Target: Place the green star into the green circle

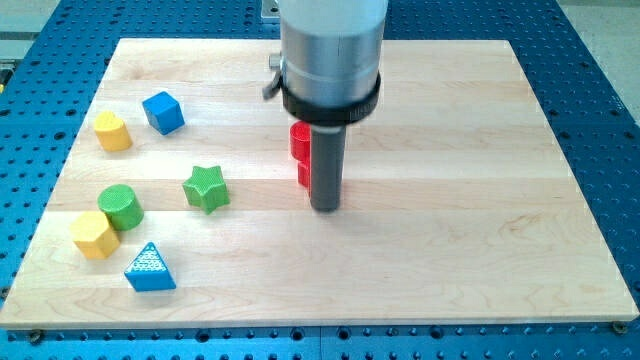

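Observation:
The green star (206, 188) lies on the wooden board left of centre. The green circle (121, 206), a green cylinder block, stands to the star's left and slightly lower, a short gap away. My tip (326, 208) rests on the board to the right of the star, well apart from it. A red block (301, 152) sits just behind the rod, partly hidden by it; its shape is unclear.
A yellow hexagonal block (95, 235) touches the green circle at its lower left. A blue triangle (150, 268) lies below them. A yellow block (113, 131) and a blue cube (163, 112) sit at the upper left. The board's edge (320, 324) runs along the bottom.

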Tool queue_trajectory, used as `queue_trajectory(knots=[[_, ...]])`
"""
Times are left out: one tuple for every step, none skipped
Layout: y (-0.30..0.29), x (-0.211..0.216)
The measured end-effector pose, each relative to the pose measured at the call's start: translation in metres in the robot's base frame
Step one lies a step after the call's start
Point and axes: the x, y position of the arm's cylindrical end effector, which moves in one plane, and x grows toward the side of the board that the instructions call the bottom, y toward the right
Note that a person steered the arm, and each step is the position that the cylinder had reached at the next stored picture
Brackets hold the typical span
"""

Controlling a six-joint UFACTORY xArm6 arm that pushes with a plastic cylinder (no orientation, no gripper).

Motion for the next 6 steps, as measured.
queue_trajectory(knots=[[-0.009,-0.001],[-0.07,0.045],[-0.14,0.048],[-0.181,0.048],[-0.138,0.042],[-0.076,0.028]])
